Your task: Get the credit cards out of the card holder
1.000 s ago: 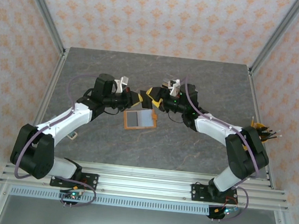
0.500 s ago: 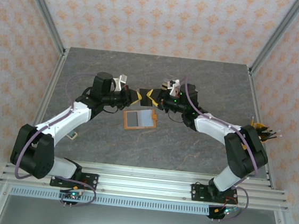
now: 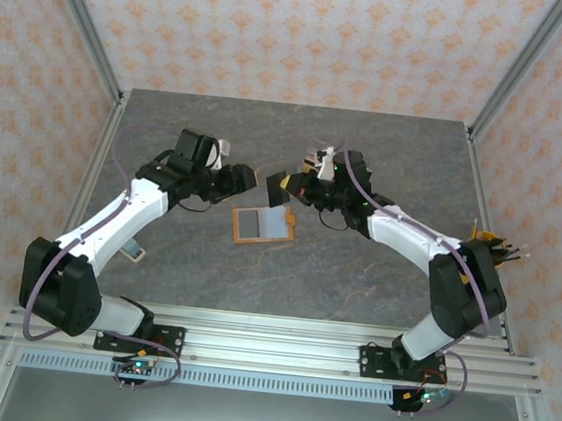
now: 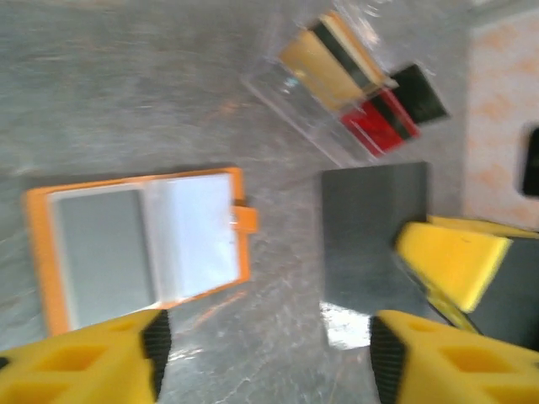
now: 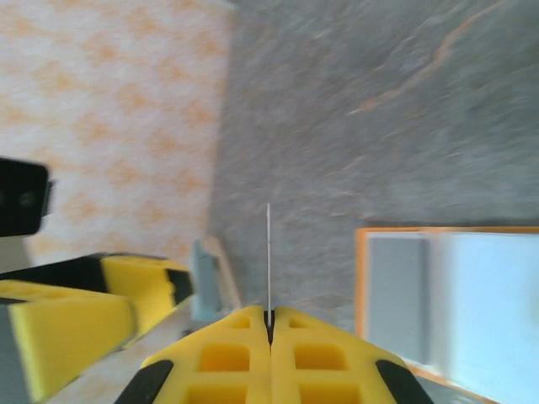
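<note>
Overhead view first: the small flat orange leather-look card holder (image 3: 262, 225) lies opened out on the grey stone-patterned table (image 3: 375, 271). The left gripper (image 3: 249, 181) and right gripper (image 3: 284, 184) hang near each other just beyond it.

From the left wrist, you see the left jaws spread wide with nothing between them. Below lies the card holder, with a grey and a pale credit card (image 4: 105, 252) in its clear pockets. A thin flat grey credit card (image 4: 375, 227) is pinched by the right gripper's yellow pads.

From the right wrist, those pads are clenched on that credit card, seen edge-on as a thin line.

Expect the credit cards to be light, stiff and slick. Grip the flat faces close to an edge, and pin the card holder while you draw one out.
</note>
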